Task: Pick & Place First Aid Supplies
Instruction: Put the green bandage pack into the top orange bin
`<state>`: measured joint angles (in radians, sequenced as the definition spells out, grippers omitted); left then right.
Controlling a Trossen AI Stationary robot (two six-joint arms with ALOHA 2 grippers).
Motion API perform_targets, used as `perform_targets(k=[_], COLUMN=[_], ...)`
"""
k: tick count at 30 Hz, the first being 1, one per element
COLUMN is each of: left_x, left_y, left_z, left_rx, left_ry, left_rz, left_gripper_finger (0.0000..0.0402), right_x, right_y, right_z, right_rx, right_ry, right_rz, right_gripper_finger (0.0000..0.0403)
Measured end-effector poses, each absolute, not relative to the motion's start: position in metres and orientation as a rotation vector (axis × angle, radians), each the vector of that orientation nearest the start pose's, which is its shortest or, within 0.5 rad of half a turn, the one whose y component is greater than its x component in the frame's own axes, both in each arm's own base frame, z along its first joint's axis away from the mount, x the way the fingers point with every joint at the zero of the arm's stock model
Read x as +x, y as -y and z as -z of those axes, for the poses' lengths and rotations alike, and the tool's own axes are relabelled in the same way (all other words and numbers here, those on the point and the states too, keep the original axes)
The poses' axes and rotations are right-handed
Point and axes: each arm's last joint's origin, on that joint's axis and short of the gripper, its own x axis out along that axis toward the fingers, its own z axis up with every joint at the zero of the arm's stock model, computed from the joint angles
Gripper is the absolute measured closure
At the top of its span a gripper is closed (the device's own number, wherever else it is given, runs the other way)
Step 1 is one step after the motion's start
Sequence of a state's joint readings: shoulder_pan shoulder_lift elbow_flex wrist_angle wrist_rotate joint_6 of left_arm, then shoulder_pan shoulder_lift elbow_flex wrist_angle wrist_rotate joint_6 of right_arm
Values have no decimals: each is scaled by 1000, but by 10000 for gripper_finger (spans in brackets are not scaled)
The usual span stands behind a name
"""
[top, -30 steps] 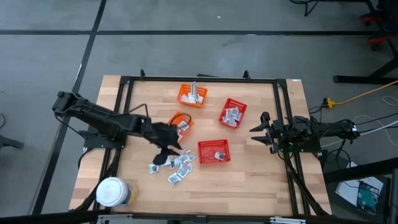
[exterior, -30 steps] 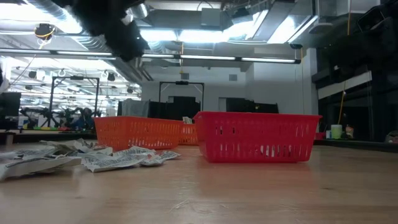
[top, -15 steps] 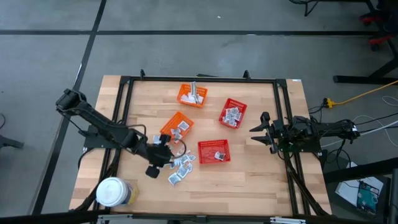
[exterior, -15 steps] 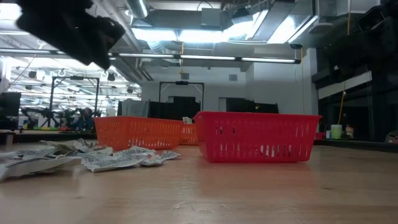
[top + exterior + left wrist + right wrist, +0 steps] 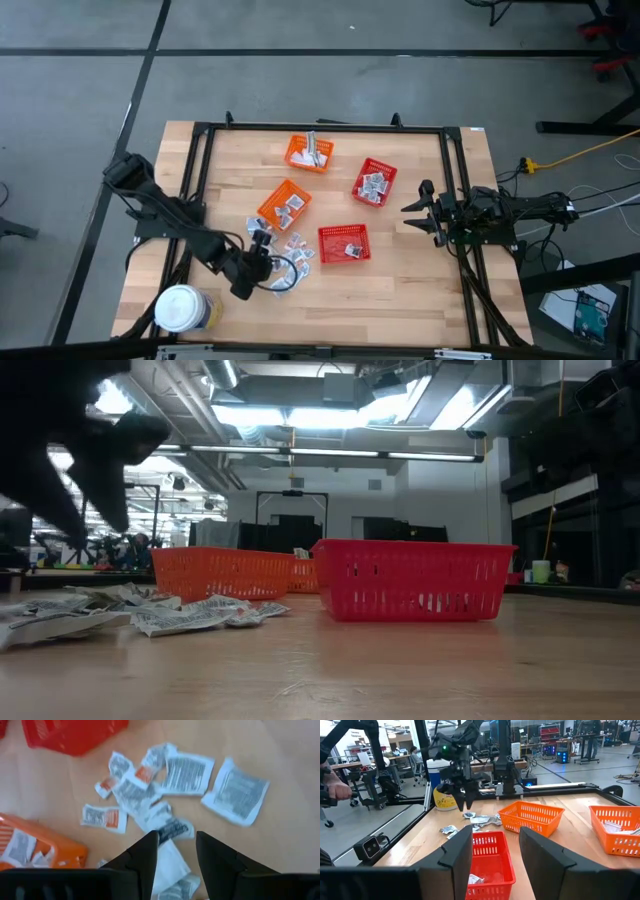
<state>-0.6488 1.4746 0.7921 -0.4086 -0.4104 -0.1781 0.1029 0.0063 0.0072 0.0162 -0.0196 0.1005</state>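
Hovering left gripper (image 5: 262,262) above sachets (image 5: 290,262).

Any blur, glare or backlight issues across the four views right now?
Low view: bright ceiling lights backlight the scene, so the left arm is a soft black silhouette. Left wrist view: the sachets are smeared, print unreadable. Right wrist view: sharp on the red basket, room behind evenly lit. High view: even light, no glare on the table.

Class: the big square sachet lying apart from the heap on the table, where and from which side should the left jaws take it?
Take the big square sachet by a free edge, coming straight down. It lies flat on the table, clear of the heap, so the left gripper, open, can probably pinch a raised border.
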Motion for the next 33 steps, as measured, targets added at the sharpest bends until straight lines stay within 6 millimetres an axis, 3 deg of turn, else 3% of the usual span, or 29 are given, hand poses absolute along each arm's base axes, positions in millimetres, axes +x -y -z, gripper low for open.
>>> perform_targets(k=[18,27,33], left_x=[221,222,221], left_y=[155,154,152], left_z=[-133,-130,-130], left_rx=[417,410,421], left_ry=[-1129,-1122,-1125], left_rz=[58,-21,-34], left_gripper_finger=[272,273,318], right_x=[97,97,97], right_y=[-11,-11,-11], right_z=[-167,-167,-167], right_rx=[101,101,101], right_ry=[11,11,11], right_rz=[-124,-124,-123], right_gripper_finger=[240,240,240])
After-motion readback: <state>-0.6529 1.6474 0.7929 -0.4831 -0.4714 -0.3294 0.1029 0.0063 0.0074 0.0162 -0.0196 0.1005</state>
